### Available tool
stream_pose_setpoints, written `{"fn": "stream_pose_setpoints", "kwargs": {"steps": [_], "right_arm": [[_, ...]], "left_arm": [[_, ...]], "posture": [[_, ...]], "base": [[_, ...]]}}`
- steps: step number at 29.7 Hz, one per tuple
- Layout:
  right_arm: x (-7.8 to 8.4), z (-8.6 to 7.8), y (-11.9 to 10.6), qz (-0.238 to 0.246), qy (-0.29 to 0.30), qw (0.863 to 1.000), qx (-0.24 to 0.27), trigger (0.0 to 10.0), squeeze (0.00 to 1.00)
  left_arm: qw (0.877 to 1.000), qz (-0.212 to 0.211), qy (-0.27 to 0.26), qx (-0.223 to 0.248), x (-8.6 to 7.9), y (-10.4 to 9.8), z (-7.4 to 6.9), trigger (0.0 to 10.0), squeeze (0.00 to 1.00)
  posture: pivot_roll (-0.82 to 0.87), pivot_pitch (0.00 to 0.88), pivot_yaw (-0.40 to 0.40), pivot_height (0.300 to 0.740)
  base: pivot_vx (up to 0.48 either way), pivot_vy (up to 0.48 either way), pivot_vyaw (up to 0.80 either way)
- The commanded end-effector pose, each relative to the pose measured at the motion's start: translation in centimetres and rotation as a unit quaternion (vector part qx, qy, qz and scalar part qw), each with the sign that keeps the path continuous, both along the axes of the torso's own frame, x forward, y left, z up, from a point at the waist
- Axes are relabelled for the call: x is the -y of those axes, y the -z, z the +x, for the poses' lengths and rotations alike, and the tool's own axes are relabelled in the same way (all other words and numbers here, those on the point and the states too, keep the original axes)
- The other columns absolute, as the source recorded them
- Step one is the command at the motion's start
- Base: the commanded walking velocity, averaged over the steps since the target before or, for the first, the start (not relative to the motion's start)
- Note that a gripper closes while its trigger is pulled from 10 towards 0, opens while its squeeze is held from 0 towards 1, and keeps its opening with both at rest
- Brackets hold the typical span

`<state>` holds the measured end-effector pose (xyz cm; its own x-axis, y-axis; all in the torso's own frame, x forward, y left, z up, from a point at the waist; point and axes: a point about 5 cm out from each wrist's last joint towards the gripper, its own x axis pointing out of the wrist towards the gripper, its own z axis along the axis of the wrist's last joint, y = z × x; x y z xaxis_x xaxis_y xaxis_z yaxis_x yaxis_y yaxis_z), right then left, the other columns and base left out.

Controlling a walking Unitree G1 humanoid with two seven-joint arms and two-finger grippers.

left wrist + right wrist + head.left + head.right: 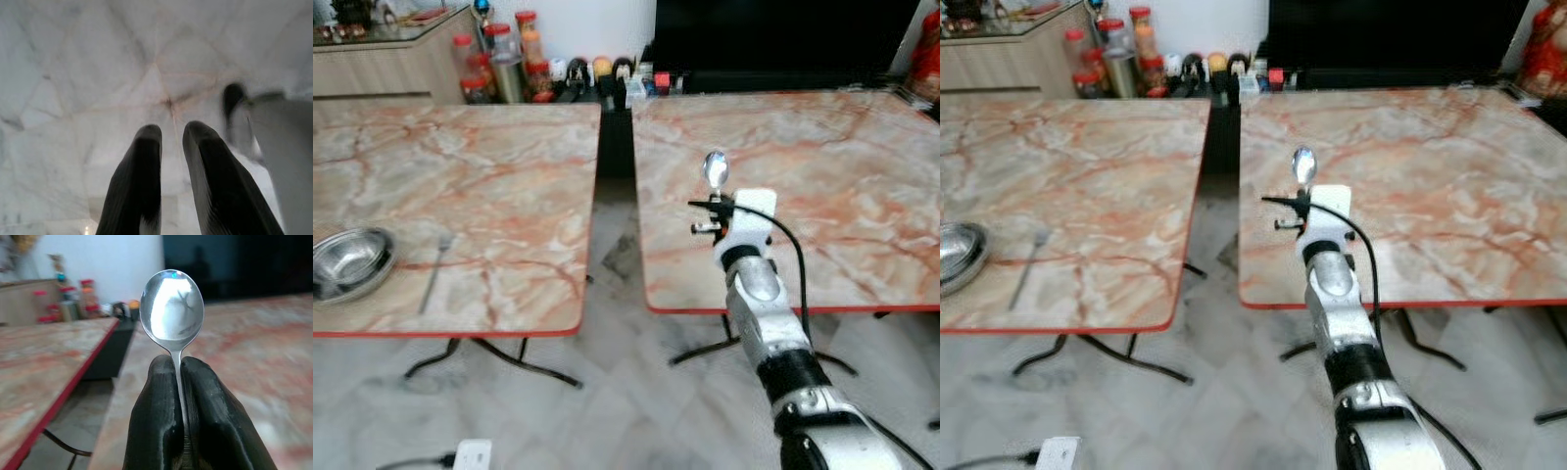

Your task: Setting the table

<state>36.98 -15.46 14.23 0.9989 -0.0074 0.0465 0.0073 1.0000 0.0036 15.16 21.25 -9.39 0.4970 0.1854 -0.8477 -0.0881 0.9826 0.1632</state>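
My right gripper (pixel 178 364) is shut on a metal spoon (pixel 172 313), which stands upright with its bowl on top. It is held above the near edge of the right marble table (pixel 822 166), and the spoon (pixel 716 168) shows there over my silver right arm. On the left marble table (pixel 480 166) lie a steel bowl (pixel 350 260) near the front left and a fork (pixel 434 272) just right of it. My left gripper (pixel 171 134) hangs over the pale tiled floor with a narrow gap between its fingers and nothing in it.
A dark gap (pixel 615 147) separates the two tables. Jars and bottles (pixel 499 59) stand at the back by a wooden cabinet (pixel 391 59). A white part of my left gripper shows above the floor near me. Black table legs (pixel 489 357) spread under both tables.
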Motion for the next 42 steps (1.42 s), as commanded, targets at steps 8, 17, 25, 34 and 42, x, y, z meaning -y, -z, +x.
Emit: {"fn": "stream_pose_setpoints", "kwargs": {"steps": [8, 17, 25, 34, 42], "right_arm": [[-1.1, 0.2, -0.5, 0.004, -0.015, 1.000, 0.008, 10.0, 0.00], [-1.0, 0.2, -0.3, 0.004, -0.014, 1.000, 0.004, 10.0, 0.00], [-1.1, 0.2, -0.3, 0.004, -0.014, 1.000, 0.003, 10.0, 0.00], [-1.1, 0.0, 0.1, 0.003, -0.015, 1.000, -0.003, 10.0, 0.00], [-1.2, -0.1, 0.3, 0.005, -0.014, 1.000, -0.006, 10.0, 0.00]], "left_arm": [[1.000, 0.007, -0.006, -0.004, -0.7, -0.1, -0.1, 10.0, 0.00], [1.000, 0.007, -0.005, -0.002, -0.7, -0.1, 0.0, 10.0, 0.00], [1.000, 0.009, -0.003, -0.001, -0.8, -0.2, 0.1, 10.0, 0.00], [1.000, 0.012, 0.001, 0.005, -0.8, -0.3, 0.4, 10.0, 0.00], [1.000, 0.006, -0.007, 0.009, -0.7, -0.3, 0.4, 10.0, 0.00]], "posture": [[0.04, 0.000, 0.005, 0.740], [0.04, 0.000, 0.004, 0.740], [0.04, 0.000, 0.005, 0.740], [0.05, 0.019, 0.004, 0.740], [0.05, 0.033, 0.006, 0.740]], "base": [[0.000, 0.479, 0.00], [0.000, 0.480, 0.00], [0.000, 0.480, 0.00], [0.000, 0.373, 0.00], [0.000, 0.000, 0.00]]}}
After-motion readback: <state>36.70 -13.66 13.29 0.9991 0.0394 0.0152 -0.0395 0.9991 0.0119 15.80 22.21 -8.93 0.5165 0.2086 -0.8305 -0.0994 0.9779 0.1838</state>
